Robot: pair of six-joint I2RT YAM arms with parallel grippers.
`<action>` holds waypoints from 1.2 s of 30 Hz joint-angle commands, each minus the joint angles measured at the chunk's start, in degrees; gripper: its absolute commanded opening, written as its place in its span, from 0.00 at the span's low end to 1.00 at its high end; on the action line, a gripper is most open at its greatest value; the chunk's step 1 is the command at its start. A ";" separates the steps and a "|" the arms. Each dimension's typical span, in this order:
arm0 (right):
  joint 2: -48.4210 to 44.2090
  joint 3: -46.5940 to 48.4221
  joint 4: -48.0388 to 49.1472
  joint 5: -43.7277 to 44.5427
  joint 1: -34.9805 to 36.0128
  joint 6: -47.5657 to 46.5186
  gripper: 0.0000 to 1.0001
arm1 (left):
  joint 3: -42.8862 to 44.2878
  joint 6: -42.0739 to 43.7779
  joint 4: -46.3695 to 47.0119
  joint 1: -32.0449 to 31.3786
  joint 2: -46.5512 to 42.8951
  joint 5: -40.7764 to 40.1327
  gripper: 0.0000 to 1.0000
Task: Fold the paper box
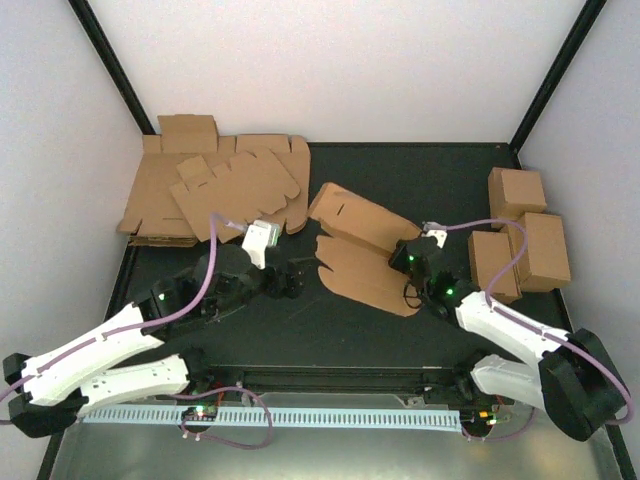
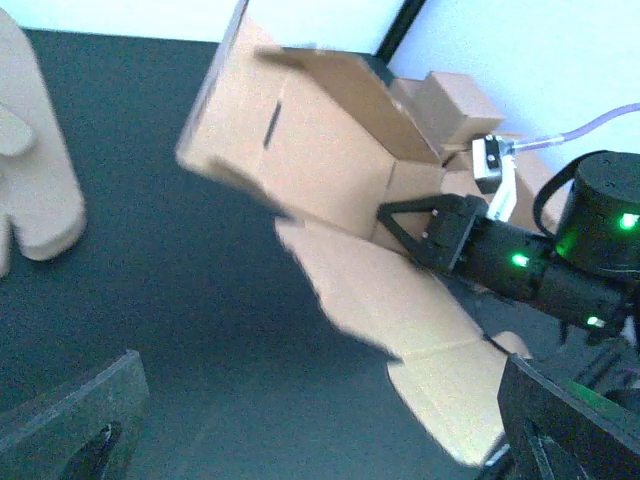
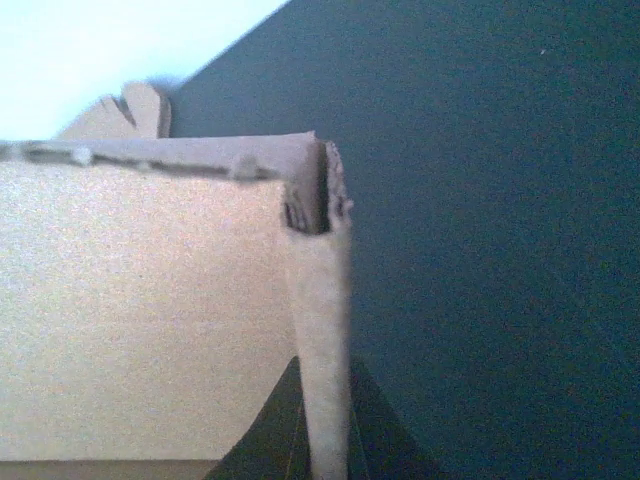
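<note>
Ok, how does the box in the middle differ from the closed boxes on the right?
The paper box is only part folded, flaps splayed; the closed boxes are finished blocks. The paper box is pinched by the right arm's fingers; the closed boxes stand untouched off to the right. Both are plain brown cardboard.

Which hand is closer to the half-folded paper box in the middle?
The right. The right hand is shut on the right side of the paper box, touching it; the left hand stands open at the box's left edge, holding nothing.
</note>
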 commanded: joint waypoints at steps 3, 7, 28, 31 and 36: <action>-3.61 -1.42 6.73 7.75 0.09 8.85 0.02 | -8.26 -10.04 17.10 0.25 -4.78 8.55 0.99; -4.68 -1.81 8.09 7.64 0.06 8.95 0.02 | -12.45 -11.39 23.73 0.25 -6.50 9.41 0.99; -9.20 -5.05 9.97 9.86 0.06 12.16 0.02 | -16.80 -14.22 46.20 0.16 6.28 18.80 0.99; -9.08 -5.13 10.25 9.96 0.06 12.20 0.02 | -15.89 -14.73 48.10 0.16 8.48 19.11 0.98; -8.74 -5.06 9.99 10.87 0.07 12.32 0.02 | -13.95 -15.85 44.81 0.16 10.29 17.33 0.73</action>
